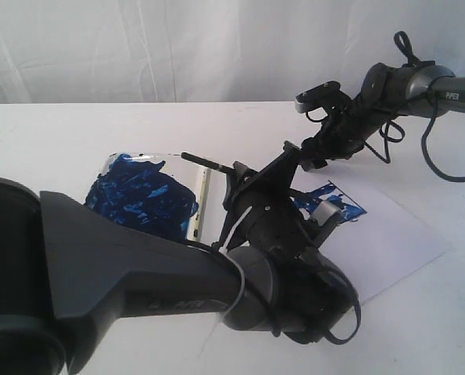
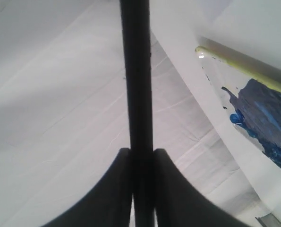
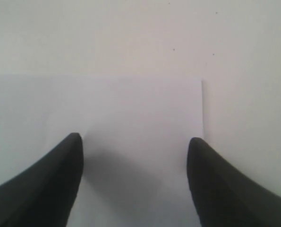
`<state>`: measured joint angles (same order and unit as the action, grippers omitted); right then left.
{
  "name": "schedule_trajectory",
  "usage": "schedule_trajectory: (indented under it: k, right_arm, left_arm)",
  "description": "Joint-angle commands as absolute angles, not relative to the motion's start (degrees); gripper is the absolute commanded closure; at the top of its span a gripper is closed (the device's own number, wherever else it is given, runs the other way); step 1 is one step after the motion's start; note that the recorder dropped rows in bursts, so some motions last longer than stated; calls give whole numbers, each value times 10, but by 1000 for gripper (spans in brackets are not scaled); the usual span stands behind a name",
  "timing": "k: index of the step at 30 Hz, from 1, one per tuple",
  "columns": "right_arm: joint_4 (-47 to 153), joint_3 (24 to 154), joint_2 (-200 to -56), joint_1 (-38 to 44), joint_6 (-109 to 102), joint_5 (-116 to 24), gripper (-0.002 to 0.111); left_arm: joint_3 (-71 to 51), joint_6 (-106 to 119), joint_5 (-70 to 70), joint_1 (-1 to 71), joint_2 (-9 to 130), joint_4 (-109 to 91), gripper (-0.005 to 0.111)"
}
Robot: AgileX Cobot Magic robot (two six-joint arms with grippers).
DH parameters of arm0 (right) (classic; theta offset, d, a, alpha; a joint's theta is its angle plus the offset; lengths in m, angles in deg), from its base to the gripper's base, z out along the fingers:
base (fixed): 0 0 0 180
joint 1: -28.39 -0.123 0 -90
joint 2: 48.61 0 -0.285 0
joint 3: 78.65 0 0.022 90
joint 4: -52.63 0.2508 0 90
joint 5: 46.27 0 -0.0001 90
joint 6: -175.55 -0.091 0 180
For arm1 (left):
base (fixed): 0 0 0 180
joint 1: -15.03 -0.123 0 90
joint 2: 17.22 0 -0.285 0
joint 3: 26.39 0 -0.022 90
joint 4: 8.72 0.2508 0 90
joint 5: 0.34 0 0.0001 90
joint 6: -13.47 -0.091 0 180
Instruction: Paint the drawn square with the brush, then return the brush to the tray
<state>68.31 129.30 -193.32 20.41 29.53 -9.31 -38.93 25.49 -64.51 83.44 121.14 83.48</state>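
**Left pincer clamps the brush beside the paint-smeared tray**

A white table [image 1: 60, 133] fills the scene, with pale draped cloth [image 1: 177, 47] behind it. The left gripper [image 2: 142, 152] is closed tight on the black shaft of the brush [image 2: 136, 71], whose handle end juts over the rim of the tray [image 1: 203, 205]. Its tip is hidden behind the arm. The tray holds only thick smears of dark blue paint. Just beside the tray lies a paper sheet [image 1: 404, 234], where the drawn square [image 1: 331, 205], streaked blue, is half covered by the same arm. The right gripper [image 3: 135, 139] hovers over a corner of the sheet, its jaws wide apart and empty. How far it stands from the tray is hard to make out.
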Motion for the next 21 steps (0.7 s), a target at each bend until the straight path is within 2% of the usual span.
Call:
schedule_trajectory:
  k: [1,9,21]
  right_arm:
    - [644,1281,-1958,205,304,-67,48]
    - [644,1281,-1958,205,304,-68,48]
    - [643,1281,-1958,205,304,-68,48]
  left_arm:
    - [-359,255,-703,839,1202,830,107]
    - [-300,297,-703,843,1196,891,107]
    - [-297,302,-703,860,1163,852,107]
